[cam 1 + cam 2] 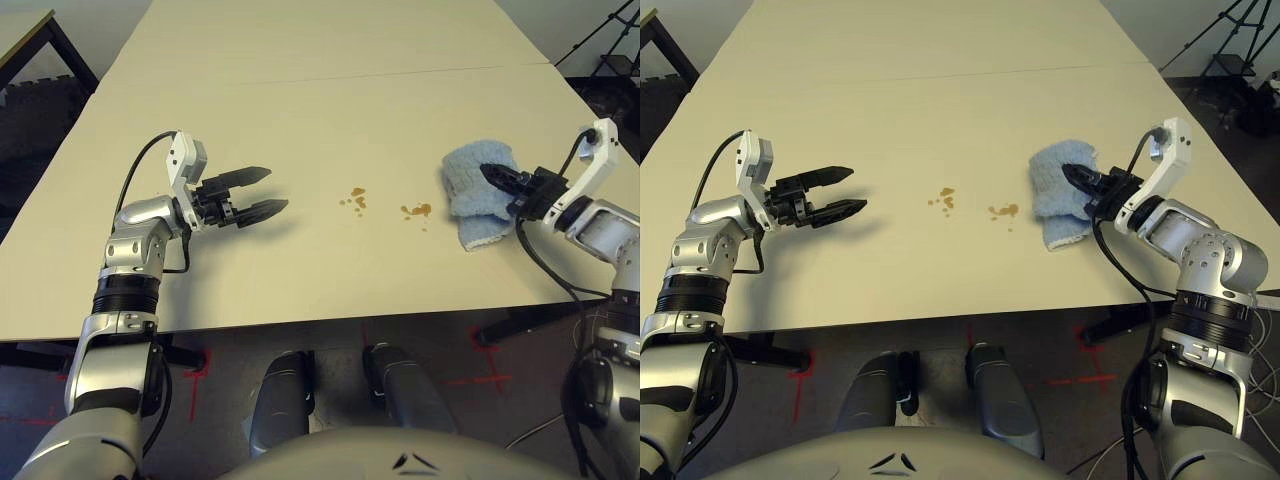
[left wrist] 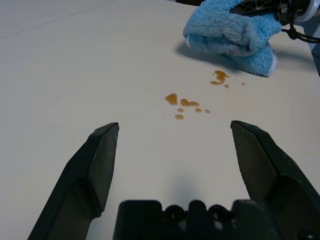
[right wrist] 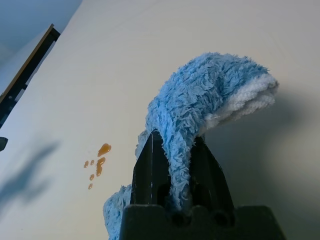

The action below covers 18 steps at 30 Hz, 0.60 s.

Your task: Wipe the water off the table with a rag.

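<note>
One rag [image 1: 478,180], soft, light and floppy by its fluffy pile, is pinched at a fold by the right gripper [image 3: 177,142], near the table's [image 1: 300,270] right edge. Grip point judged adequate: mid-fold, free cloth bulging on both sides, nothing fragile; loose ends may curl under when pressed. Left gripper [image 2: 175,125] stands spread and empty, toward the table's left edge. Water [image 1: 1004,211] lies in two small clusters between the grippers, closer to the near edge than the far; flattening the cloth before wiping is advised.
</note>
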{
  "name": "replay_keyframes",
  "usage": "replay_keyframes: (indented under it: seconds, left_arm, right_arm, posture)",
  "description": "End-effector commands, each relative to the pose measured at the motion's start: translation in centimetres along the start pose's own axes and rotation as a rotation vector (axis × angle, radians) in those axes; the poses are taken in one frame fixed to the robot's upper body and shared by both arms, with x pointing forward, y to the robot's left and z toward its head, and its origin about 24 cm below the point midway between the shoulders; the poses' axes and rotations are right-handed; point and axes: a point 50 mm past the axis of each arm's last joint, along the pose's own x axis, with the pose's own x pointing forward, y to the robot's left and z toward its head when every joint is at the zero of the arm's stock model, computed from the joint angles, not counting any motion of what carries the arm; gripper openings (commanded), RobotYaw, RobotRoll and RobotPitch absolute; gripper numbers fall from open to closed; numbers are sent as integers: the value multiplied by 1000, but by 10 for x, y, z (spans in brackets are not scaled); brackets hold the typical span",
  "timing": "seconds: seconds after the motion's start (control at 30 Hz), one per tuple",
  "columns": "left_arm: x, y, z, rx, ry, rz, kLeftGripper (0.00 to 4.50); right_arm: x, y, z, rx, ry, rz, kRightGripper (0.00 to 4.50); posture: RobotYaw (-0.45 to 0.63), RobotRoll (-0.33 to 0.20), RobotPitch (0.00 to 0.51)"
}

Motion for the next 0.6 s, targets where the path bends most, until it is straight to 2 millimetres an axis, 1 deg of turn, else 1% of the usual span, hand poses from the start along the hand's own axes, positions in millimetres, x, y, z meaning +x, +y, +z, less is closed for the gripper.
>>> replay_keyframes:
  seconds: [0.03,0.2,0.33,0.43,0.6]
  left_arm:
    - [-1,-1,-3,-5,26,-5,4500]
    - [-3,-1,-3,-4,28,-3,4500]
    - [-3,-1,-3,-1,29,-1,4500]
    - [-3,-1,-2,1,30,0,4500]
    - [-3,-1,-2,3,30,-1,4500]
  right_arm:
    - [3,-2,-14,-22,38,-44,96]
    - [6,-13,-30,-77,76,-113,96]
    - [11,-16,-41,-124,103,-133,96]
    - [16,-12,-51,-147,131,-116,96]
    - [26,1,-64,-161,167,-62,96]
  posture:
    - [-242,0,147]
    - [-237,0,145]
    - [-231,0,139]
    - [-232,0,136]
    - [-233,0,135]
